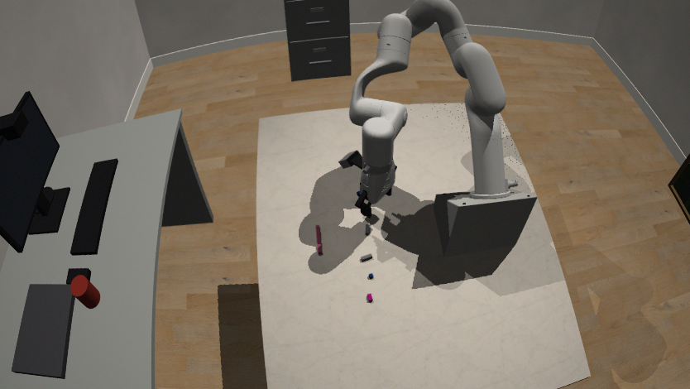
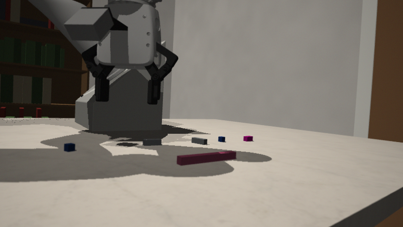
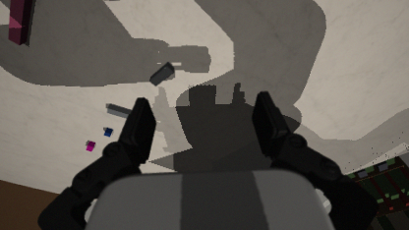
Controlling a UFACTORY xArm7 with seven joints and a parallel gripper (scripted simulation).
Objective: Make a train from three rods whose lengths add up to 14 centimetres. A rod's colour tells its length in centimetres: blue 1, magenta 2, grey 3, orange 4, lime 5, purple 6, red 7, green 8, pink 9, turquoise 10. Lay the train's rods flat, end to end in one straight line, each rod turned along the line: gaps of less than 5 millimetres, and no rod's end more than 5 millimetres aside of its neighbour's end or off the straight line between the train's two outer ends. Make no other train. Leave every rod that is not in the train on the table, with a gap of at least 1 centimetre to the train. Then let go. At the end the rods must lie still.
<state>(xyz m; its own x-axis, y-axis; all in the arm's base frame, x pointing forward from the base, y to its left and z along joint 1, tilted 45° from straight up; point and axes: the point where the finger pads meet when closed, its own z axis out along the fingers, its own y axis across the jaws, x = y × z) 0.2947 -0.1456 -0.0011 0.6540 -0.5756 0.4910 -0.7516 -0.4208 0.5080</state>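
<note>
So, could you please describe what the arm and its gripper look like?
The arm is smooth light grey, made of rounded tubular links, on a dark grey wedge-shaped pedestal. The gripper has a pale grey, rounded body with small screws, black jointed linkages and two flat black fingers. A grey box-shaped camera sits beside it. No cables show.

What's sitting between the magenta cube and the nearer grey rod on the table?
A small blue cube lies between the magenta cube and the grey rod, touching neither. The top view shows all three in a rough line; the exterior view agrees.
</note>
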